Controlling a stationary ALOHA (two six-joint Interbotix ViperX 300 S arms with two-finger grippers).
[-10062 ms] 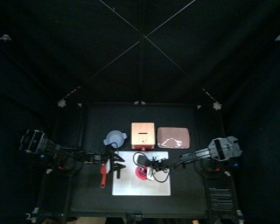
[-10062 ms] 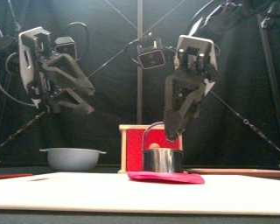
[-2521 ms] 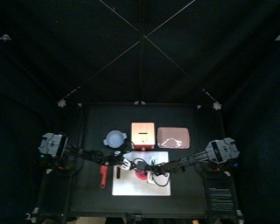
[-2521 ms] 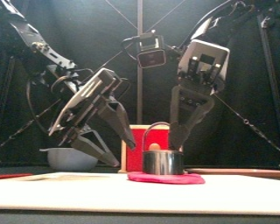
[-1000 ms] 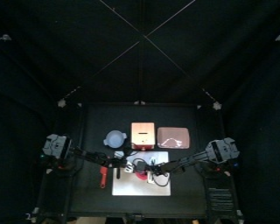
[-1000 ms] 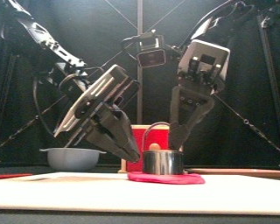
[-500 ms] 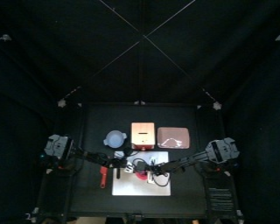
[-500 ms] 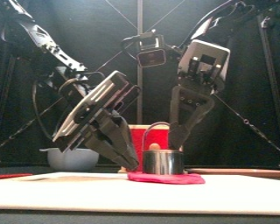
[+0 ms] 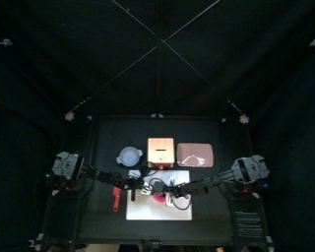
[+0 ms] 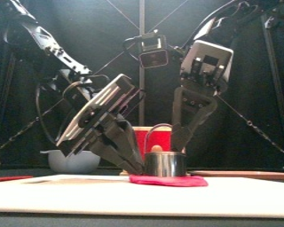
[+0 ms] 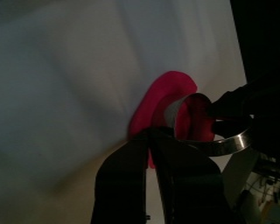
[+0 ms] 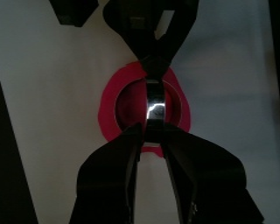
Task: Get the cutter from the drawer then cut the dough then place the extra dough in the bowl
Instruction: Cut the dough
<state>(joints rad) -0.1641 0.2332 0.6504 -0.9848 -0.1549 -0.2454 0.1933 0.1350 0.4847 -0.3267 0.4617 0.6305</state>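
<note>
**We are at the cutting step: the cutter [image 10: 166,164] stands in the dough [image 10: 169,180], and the extra dough comes next.**

Our right gripper [image 12: 154,131] is clamped on the cutter's wire handle and holds it upright in the middle of the pink dough on the white board [image 10: 61,195]. Our left gripper [image 11: 154,136] is low beside it, with its tips pinched together on the dough's edge. We think the next move is to peel the outer dough away with the cutter pressed down, then carry it to the bowl [image 10: 71,160] behind the board on the left. We should pull slowly, or the dough may tear.

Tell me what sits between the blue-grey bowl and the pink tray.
The pale wooden box, between bowl and tray, per the top view.
</note>
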